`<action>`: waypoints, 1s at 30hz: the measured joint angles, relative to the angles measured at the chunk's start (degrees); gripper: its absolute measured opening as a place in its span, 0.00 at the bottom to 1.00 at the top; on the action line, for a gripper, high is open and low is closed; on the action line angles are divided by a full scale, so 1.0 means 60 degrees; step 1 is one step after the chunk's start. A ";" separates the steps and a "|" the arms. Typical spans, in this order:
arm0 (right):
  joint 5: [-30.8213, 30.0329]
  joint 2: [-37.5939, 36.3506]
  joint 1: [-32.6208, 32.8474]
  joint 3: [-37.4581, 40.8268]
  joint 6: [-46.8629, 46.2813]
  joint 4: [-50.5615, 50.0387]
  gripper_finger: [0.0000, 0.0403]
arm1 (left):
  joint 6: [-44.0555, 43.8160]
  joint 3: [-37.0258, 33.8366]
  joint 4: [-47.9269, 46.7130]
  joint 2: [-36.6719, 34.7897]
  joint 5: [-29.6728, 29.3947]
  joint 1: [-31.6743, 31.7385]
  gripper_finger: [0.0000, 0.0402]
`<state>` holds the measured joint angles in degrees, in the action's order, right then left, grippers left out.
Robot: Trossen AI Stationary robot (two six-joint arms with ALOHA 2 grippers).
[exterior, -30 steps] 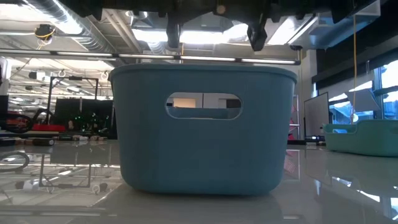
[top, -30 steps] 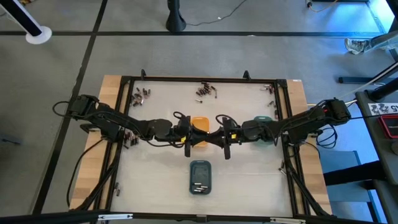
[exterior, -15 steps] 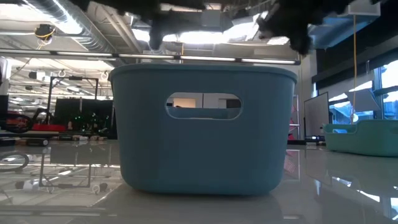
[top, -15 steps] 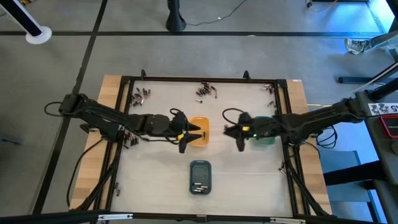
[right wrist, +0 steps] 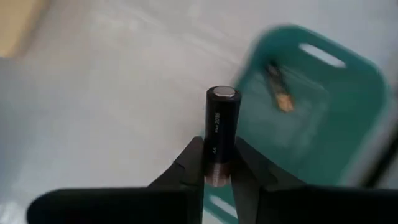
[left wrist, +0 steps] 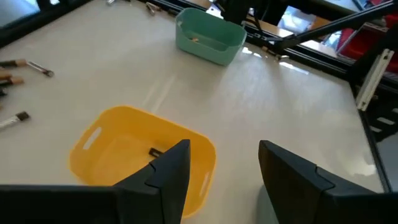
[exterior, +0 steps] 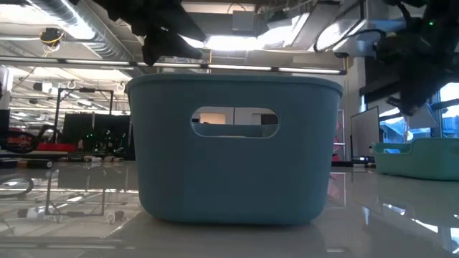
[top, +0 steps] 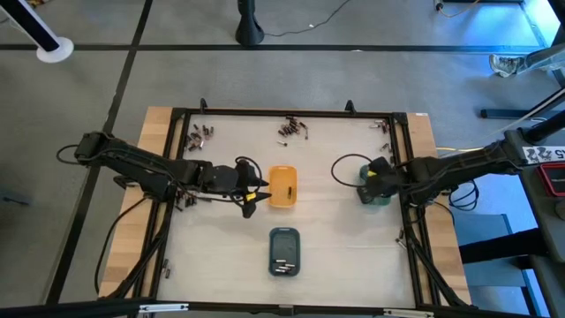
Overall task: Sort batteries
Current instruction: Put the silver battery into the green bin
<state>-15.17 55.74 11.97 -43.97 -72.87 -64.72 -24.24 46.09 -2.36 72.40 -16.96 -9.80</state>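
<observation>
While right gripper (right wrist: 217, 163) clamps one battery (right wrist: 221, 134), left gripper (left wrist: 224, 165) gapes, empty; three trays.

**Table inventory: counts by kind**

Trays: three, namely one orange tray (top: 282, 186) at centre, one slate-blue tray (top: 284, 251) toward 6 o'clock, one green tray (top: 377, 192) toward 3 o'clock.
Grippers: two, left gripper (top: 252, 200) and right gripper (top: 365, 179).
Batteries (top: 292, 129): loose clusters at 12, 10 and 2 o'clock, too small to count; a few in the slate-blue tray, one in the orange tray.

orange tray (top: 282, 186), slate-blue tray (top: 284, 251), green tray (top: 376, 189)
</observation>
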 joint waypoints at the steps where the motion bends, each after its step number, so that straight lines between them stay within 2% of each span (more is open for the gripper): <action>1: 0.0079 0.0046 0.0000 0.0000 -0.0085 -0.0188 0.11 | 0.0019 0.0000 0.0010 0.0000 -0.0043 0.0000 0.45; 11: 0.1092 0.0452 -0.0011 0.0687 -0.0309 -0.0454 0.11 | 0.0031 0.0000 -0.0012 0.0004 -0.0068 -0.0121 0.45; 26: 0.1215 0.0639 -0.0270 0.0652 -0.0367 -0.0347 0.18 | -0.0111 0.0000 0.0002 0.0005 -0.0068 -0.0459 0.45; 30: 0.1302 0.0702 -0.0266 0.0815 -0.0390 0.0791 0.17 | -0.0141 0.0000 0.0002 0.0007 -0.0174 -0.0547 0.45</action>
<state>-7.35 59.95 10.37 -39.08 -75.21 -59.98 -25.09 46.09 -2.35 72.44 -18.01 -13.08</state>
